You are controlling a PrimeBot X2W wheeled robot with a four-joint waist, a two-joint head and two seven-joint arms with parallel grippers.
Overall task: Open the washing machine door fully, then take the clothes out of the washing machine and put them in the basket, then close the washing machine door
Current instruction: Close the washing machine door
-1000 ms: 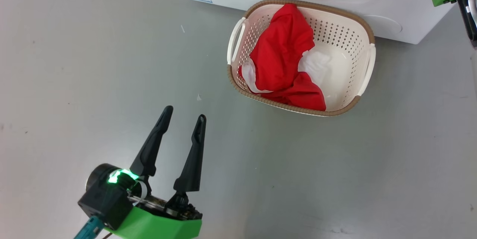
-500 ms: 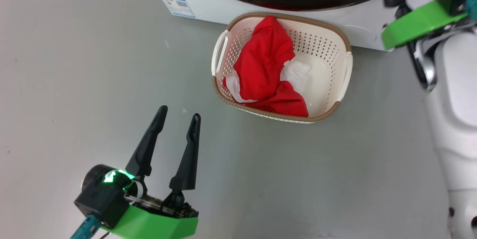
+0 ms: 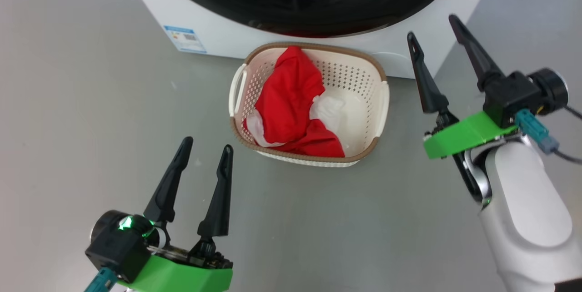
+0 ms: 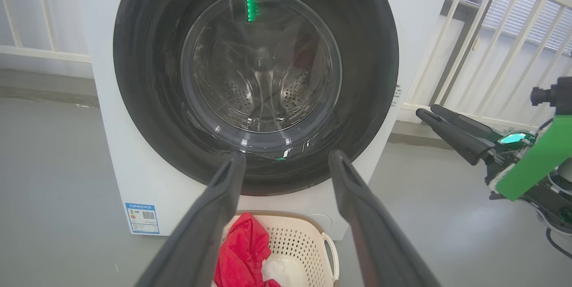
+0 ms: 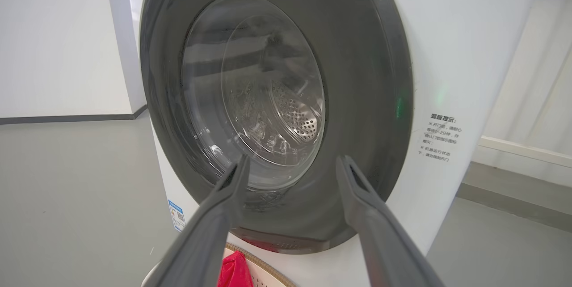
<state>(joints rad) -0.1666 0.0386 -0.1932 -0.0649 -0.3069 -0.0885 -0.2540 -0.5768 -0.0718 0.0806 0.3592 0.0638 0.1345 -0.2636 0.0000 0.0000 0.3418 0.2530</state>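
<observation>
The washing machine [image 3: 218, 32] stands at the top of the head view with its black-rimmed door [image 3: 318, 5] lying flat against the front. The glass centre [image 4: 261, 63] shows the bare steel drum behind it. The cream basket [image 3: 313, 46] sits on the floor against the machine, holding the red and white clothes [image 3: 286, 101]. My left gripper [image 3: 207, 143] hovers open and holds nothing, near and left of the basket. My right gripper [image 3: 431, 27] is open with nothing between its fingers, right of the basket beside the machine's corner, and its wrist view faces the door [image 5: 357, 77].
Grey floor lies all around. A blue label [image 3: 184, 38] marks the machine's lower left front. A white railing [image 4: 469, 54] runs behind the machine on the right, and a white wall [image 5: 58, 32] stands to the left.
The head camera has shifted, so the machine and basket sit lower and further left. My right arm has come down into view beside the basket, jaws apart. The left gripper has held still.
</observation>
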